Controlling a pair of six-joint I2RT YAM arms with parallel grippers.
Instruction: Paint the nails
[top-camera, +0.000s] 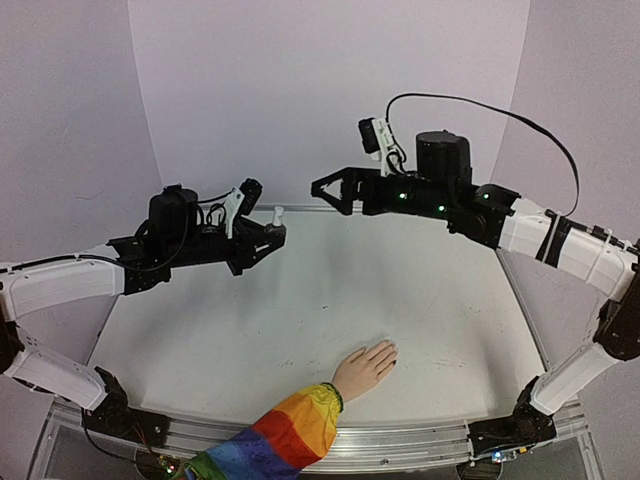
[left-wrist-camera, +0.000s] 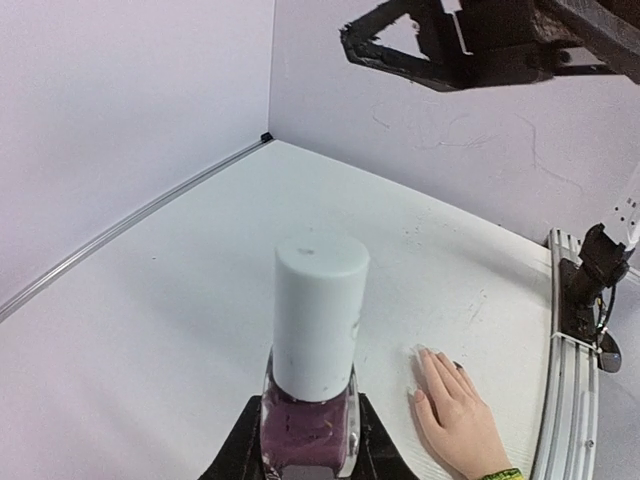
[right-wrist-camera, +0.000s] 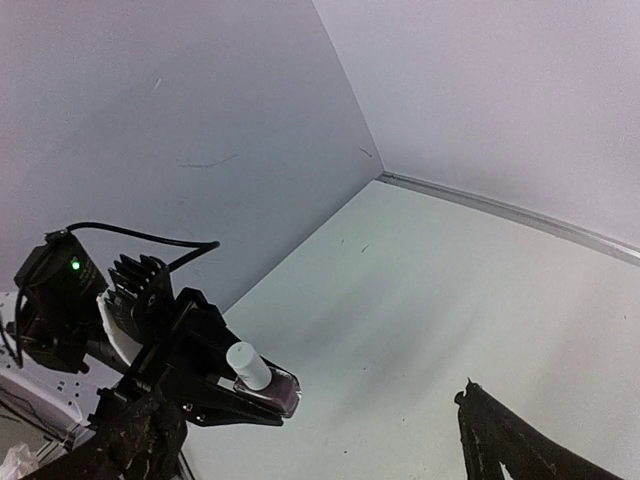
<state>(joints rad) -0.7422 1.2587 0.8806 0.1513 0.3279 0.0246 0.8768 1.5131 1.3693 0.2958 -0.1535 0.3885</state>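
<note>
With left tool (top-camera: 272, 238) clamped on the raised polish bottle (left-wrist-camera: 308, 430) and right tool (top-camera: 320, 187) gaping empty opposite, close squarely on white cap (left-wrist-camera: 320, 315) mid-height, twist without tilting, well above the nails (top-camera: 392, 360) on mannequin hand (top-camera: 365, 368) at surface's (top-camera: 300, 320) near edge.

Bottle (left-wrist-camera: 310, 400): in my left gripper (top-camera: 275, 235), over the table (top-camera: 250, 330), far left.
Right gripper (top-camera: 320, 190): aloft, right of the bottle.
Mannequin hand (top-camera: 366, 366): on the table, near edge.

The top view looks down on the table (top-camera: 250, 330); both wrist cameras, looking across it, share the bottle (left-wrist-camera: 310, 400).
</note>
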